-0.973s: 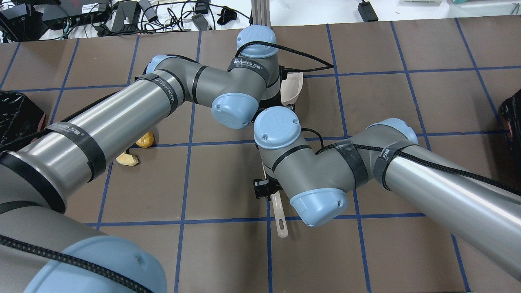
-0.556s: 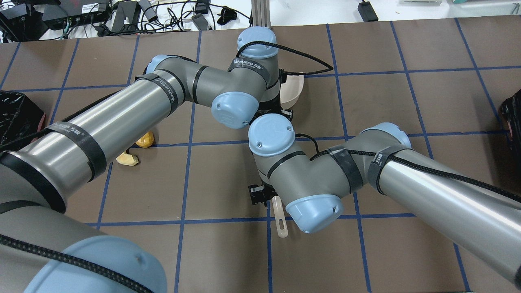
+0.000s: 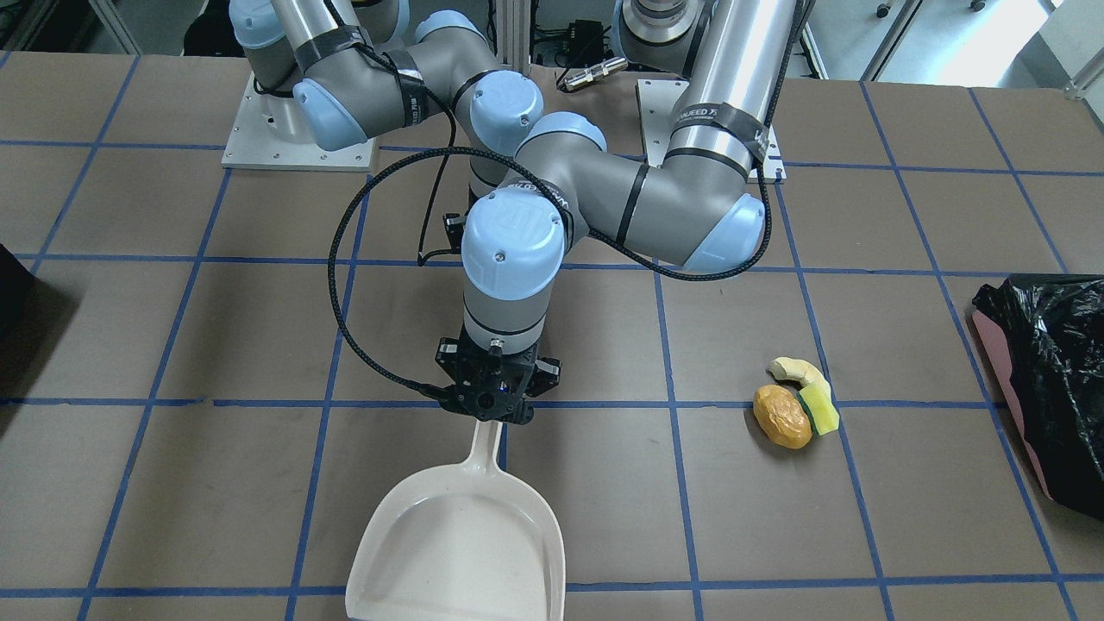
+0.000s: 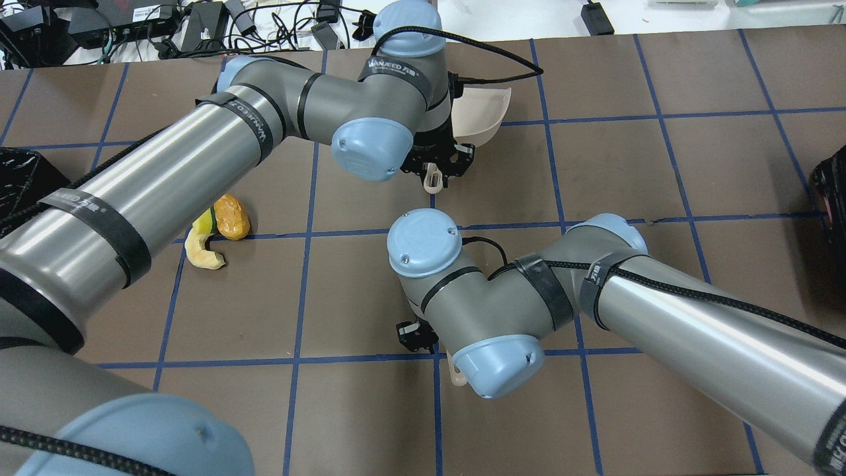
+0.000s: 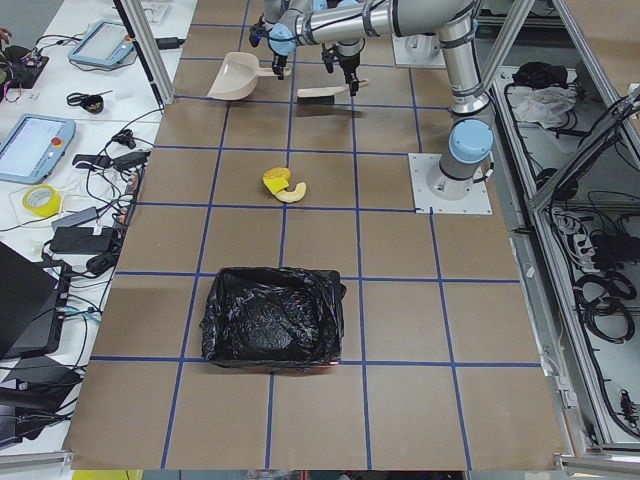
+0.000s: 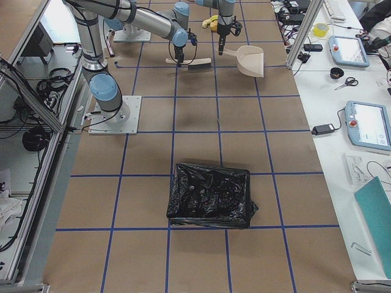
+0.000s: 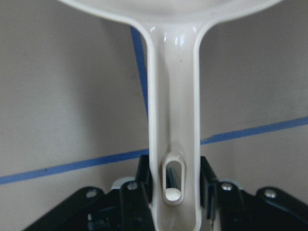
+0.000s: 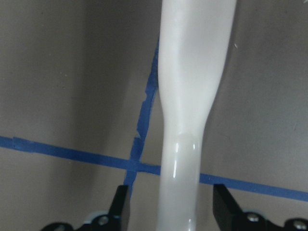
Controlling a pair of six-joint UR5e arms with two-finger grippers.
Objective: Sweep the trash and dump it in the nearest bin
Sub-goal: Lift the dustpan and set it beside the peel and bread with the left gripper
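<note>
Cream plastic dustpan (image 3: 466, 535) clamped by its handle in left gripper (image 3: 489, 412), right gripper (image 8: 169, 199) spread astride white brush handle (image 8: 192, 96), not touching it, brown table (image 3: 216, 483) beneath

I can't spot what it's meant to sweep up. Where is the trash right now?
In the front-facing view the trash lies at right, between the dustpan and the bin, nearer the bin.

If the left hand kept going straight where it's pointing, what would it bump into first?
Probably the brown table right below: the left hand points down, gripping the dustpan handle. Its height is unclear.
</note>
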